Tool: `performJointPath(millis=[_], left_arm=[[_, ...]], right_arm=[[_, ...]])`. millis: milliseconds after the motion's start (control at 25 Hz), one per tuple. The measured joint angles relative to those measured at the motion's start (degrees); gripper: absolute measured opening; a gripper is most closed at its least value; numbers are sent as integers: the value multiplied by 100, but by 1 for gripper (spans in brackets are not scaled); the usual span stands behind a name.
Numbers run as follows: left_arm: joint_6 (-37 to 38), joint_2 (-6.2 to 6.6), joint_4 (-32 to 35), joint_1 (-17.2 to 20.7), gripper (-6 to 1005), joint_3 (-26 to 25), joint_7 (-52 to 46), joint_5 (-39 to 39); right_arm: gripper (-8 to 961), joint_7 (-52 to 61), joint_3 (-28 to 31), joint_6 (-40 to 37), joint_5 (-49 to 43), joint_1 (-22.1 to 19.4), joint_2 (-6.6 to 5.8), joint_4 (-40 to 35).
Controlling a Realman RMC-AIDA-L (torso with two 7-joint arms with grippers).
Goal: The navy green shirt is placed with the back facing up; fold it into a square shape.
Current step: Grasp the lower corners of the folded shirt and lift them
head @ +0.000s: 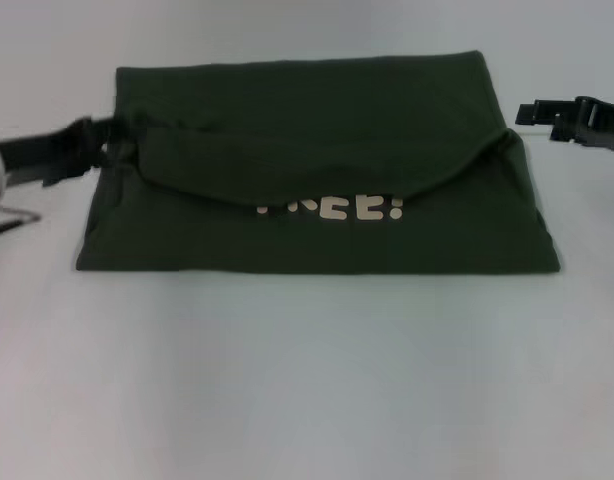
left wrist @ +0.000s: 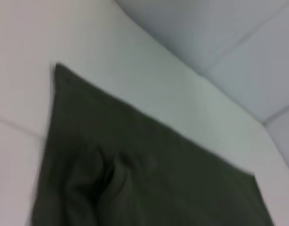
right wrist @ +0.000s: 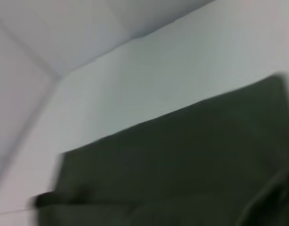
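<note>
Dark olive-green cloth shirt (head: 317, 170) lies part-folded; black left gripper (head: 109, 140) opens at its left edge; black right gripper (head: 535, 113) hovers just right, jaws unclear

White table (head: 307, 380); folded navy green shirt (head: 317, 170) lies flat on it.

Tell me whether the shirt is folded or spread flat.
Folded: the shirt lies in layers, a curved flap doubled over it, half hiding the pale lettering.
</note>
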Motion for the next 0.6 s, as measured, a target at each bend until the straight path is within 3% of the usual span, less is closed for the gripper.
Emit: performJointPath(millis=[160, 320, 440, 600], left_arm=[[443, 163, -251, 220, 703, 20, 812, -20], [520, 181, -259, 464, 829, 36, 1570, 34], [307, 177, -346, 494, 824, 68, 1800, 152], [-153, 179, -664, 395, 824, 87, 1140, 419]], right_arm=[[743, -329, 196, -1089, 779, -417, -1, 166], [743, -384, 226, -1276, 992, -582, 0, 166], [744, -387, 275, -1301, 1032, -637, -3, 170], [744, -387, 288, -1295, 1037, -650, -3, 184]])
